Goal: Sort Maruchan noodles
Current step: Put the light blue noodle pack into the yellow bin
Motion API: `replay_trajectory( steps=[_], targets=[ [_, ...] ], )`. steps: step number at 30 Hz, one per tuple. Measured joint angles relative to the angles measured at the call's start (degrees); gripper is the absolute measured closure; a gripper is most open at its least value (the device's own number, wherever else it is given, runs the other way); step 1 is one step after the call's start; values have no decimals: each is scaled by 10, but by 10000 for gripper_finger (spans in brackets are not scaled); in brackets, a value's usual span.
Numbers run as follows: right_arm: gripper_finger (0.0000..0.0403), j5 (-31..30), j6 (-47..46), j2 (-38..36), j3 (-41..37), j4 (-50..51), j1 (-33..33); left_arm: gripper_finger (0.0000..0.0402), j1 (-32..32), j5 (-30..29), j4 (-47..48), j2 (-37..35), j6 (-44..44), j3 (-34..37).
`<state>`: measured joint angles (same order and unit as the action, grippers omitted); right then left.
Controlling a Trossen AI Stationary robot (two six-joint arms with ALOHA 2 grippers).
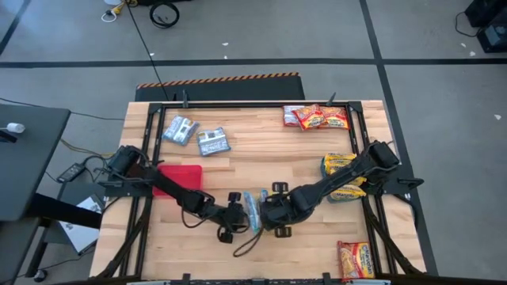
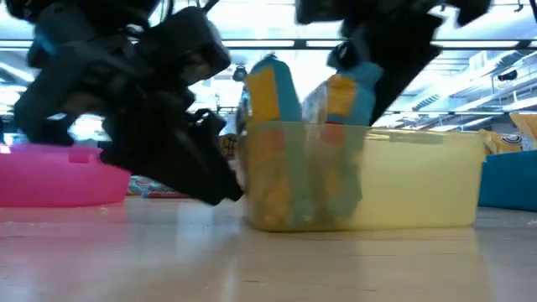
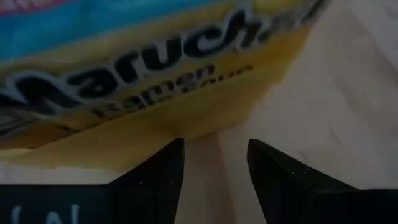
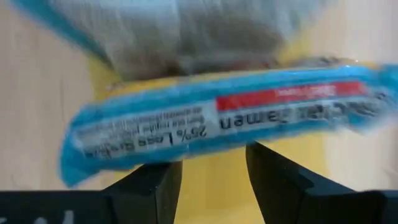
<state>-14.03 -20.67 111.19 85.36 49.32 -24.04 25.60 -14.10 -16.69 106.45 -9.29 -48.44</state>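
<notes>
Two blue-and-yellow Maruchan packets (image 2: 273, 92) (image 2: 346, 101) stand on edge in a translucent yellow tray (image 2: 419, 184) at the table's middle; from above they show as a blue strip (image 1: 253, 210). My left gripper (image 1: 238, 212) is open, level at their left side, with a packet's yellow face (image 3: 155, 81) just past its fingertips (image 3: 214, 146). My right gripper (image 1: 266, 214) is open over the tray. A blue packet edge (image 4: 217, 121) lies across in front of its fingertips (image 4: 214, 158). My left gripper stands open at the packet's yellow lower edge (image 3: 186, 127); whether a fingertip touches it I cannot tell. My right gripper is open, and the blue packet's long edge (image 4: 205, 134) runs across both fingertips, not between them; whether they touch it I cannot tell.
A red tray (image 1: 181, 176) sits under the left arm. Blue-and-white packets (image 1: 194, 134) lie at the far left, red ones (image 1: 317, 117) at the far right, yellow ones (image 1: 342, 178) at the right edge, one more (image 1: 356, 258) near right. A blue tray (image 2: 508, 180) shows at the right.
</notes>
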Motion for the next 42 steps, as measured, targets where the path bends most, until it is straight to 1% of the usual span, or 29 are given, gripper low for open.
replay_trajectory(
  steps=[2, 5, 7, 12, 15, 18, 23, 27, 30, 34, 38, 40, 42],
  targets=[
    [226, 13, 3, 4, 0, -37, 8, 221, -5, 0, 36, 0, -5, -21],
    [233, 15, 14, 3, 0, -86, 13, 221, -12, -1, 124, 0, -4, -59],
    [236, 15, 28, 2, 0, -88, 13, 221, -19, 1, 172, 0, 5, -81],
    [239, 14, 51, 1, 0, -60, 14, 221, -37, -2, 260, 0, 12, -121],
    [239, 15, 62, -1, 0, -33, 14, 221, -40, 7, 290, 0, 12, -138],
    [239, 15, 67, -9, 0, -8, 12, 221, -39, 12, 350, 0, 7, -166],
    [239, 22, 69, -35, 0, 37, 8, 221, -39, 51, 501, 0, -26, -237],
    [239, 18, 52, -75, 0, 66, -1, 221, -38, 48, 651, -1, -68, -295],
    [239, -5, 25, -113, 0, 70, -10, 221, -40, 21, 740, -22, -104, -314],
    [239, -33, 3, -164, 0, 62, -17, 221, -42, -35, 827, -83, -167, -314],
    [239, -59, -4, -214, 0, 57, -18, 221, -63, -122, 883, -155, -280, -314],
    [236, -74, -3, -238, 0, 54, -18, 220, -89, -156, 892, -186, -346, -314],
    [230, -86, -2, -261, 0, 54, -18, 216, -122, -179, 895, -208, -395, -314]
  ],
)
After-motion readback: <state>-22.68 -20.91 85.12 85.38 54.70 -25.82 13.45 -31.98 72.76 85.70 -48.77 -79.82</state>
